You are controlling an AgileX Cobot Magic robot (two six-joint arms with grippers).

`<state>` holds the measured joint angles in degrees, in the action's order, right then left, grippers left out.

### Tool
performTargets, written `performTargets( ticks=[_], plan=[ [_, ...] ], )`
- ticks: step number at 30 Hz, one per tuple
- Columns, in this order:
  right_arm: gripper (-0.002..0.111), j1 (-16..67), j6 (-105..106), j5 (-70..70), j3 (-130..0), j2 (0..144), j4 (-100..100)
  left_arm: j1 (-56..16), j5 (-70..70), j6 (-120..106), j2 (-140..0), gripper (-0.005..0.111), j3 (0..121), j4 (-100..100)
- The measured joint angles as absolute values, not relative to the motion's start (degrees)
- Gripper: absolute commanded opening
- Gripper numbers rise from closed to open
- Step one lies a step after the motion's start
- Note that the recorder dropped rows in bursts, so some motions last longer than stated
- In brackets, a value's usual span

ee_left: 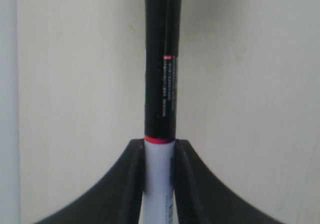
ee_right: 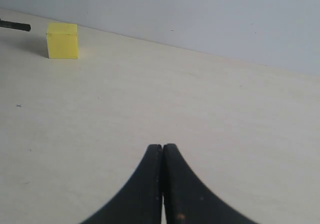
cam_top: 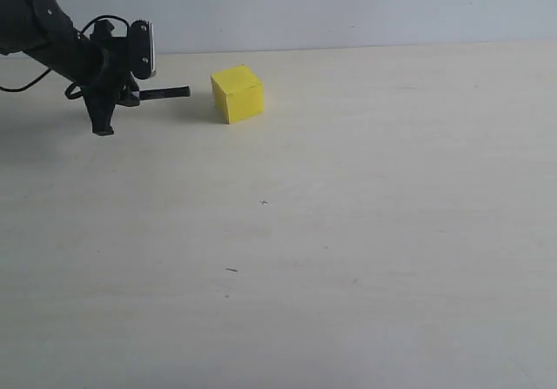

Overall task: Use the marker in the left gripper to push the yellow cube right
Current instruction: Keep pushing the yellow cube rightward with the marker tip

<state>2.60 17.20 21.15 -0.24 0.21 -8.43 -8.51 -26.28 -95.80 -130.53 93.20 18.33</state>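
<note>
Pale tabletop (cam_top: 348,276) fills the exterior view. Your left claw (cam_top: 122,97), upper left, sits near the yellow cube (cam_top: 237,94) and is clenched on the marker (cam_top: 165,93). Its black tip stops short of the cube. You're on the approach, I judge: close that gap, then push steadily rightward. No container shows.

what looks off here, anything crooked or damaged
Nothing stands out. The marker sits straight in the left gripper, its black end pointing at the cube with a gap between them. The cube rests flat and intact. The right gripper is shut and empty.
</note>
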Motion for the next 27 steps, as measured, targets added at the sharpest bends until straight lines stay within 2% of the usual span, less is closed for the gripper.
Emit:
performTargets(
  ticks=[6, 18, 27],
  plan=[
    [0.0, 2.6, 17.2, 21.1, -0.2, 0.2, -8.4, -8.2, -26.4, -95.5, -130.5, 0.0, 93.2, 18.2],
    [0.0, 2.6, 17.2, 21.1, -0.2, 0.2, -8.4, -16.0, -16.3, -95.1, -132.8, 0.0, 93.2, 18.1],
    [0.0, 2.6, 17.2, 21.1, -0.2, 0.2, -8.4, -13.9, -15.8, -91.7, -132.7, 0.0, 93.2, 18.1]
  ],
)
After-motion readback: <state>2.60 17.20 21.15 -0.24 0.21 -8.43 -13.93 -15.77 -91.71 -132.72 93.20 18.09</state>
